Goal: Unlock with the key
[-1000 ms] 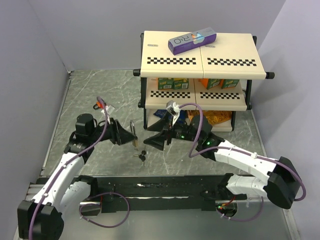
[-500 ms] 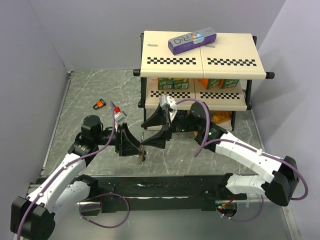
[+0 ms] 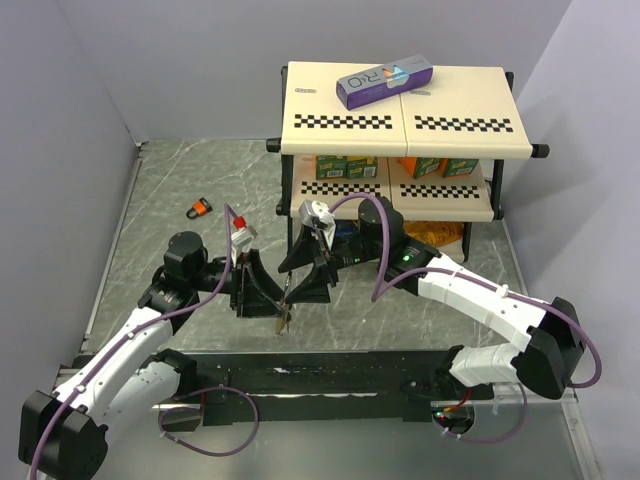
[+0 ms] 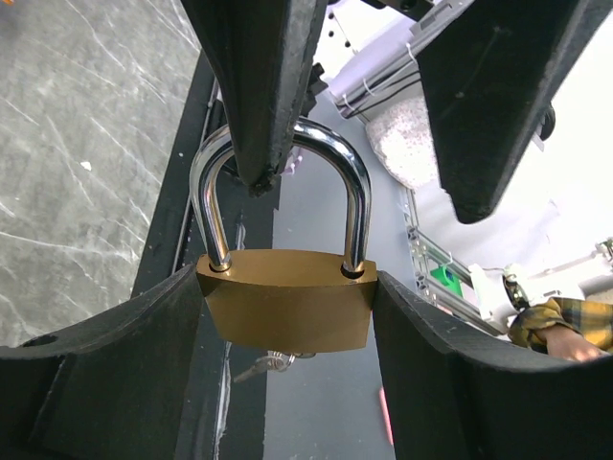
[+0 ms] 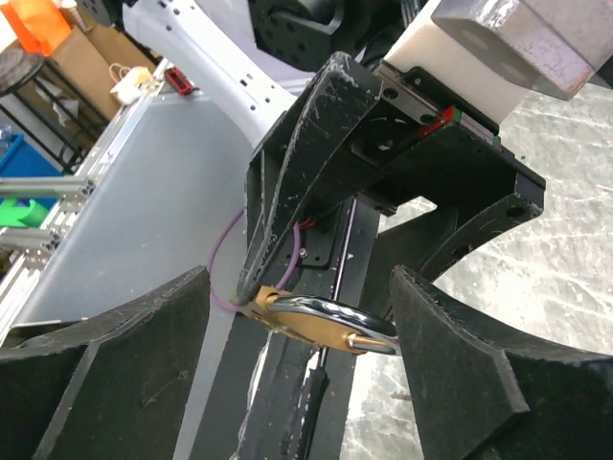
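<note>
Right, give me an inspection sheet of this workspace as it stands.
Surface: grey marbled table, no spills seen.
Job's things: brass padlock, shackle closed; silver key shows just under it, seating unclear.
Clutter: small orange padlock on the table, left of the rack.
Pincers: left pincer clamped on the brass padlock's body; right pincer open, close to the shackle.
Cables: purple cables loop along both arms.
Surroundings: shelf rack, purple box on top, cartons below.

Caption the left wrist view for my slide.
Left hand grips brass padlock, key below it; open right hand at the shackle.
</note>
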Controlling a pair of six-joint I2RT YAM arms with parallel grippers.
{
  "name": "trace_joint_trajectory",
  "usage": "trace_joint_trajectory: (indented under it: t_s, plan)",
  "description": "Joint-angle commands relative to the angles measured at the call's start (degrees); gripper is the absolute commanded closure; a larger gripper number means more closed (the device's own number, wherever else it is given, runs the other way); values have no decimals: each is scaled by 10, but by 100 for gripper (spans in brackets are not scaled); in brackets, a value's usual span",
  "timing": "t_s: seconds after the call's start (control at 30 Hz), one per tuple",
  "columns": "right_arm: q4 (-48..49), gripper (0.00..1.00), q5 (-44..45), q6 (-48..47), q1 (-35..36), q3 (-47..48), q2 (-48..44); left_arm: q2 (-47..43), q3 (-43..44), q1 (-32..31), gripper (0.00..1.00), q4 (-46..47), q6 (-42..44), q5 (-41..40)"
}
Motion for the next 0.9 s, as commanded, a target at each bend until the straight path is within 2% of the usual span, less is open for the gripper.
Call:
trace_joint_trajectory:
  t_s: [0.0,0.1,0.3,0.43,0.57,0.67,0.8,0.87]
  plan:
    - [-34,21,-26,-28,0,21,1,-13,11,-2,99,56,-6,24]
    - [-38,30,-3,-33,-2,13,-7,-13,15,-2,99,36,8,16]
    - [-77,40,49,-52,-2,13,-22,-8,25,-2,99,1,36,-4]
    - [-91,40,42,-61,-3,17,-23,-8,18,-2,99,35,8,8]
    - [-81,23,8,-56,-2,16,-16,-7,15,-2,99,33,11,8]
    - [-73,20,9,-54,-2,8,-20,-8,16,-2,99,28,14,5]
    - [-67,23,17,-56,-2,1,-26,-3,18,-2,99,26,17,4]
    - [-66,30,21,-56,-3,-1,-26,-2,18,-2,99,23,19,3]
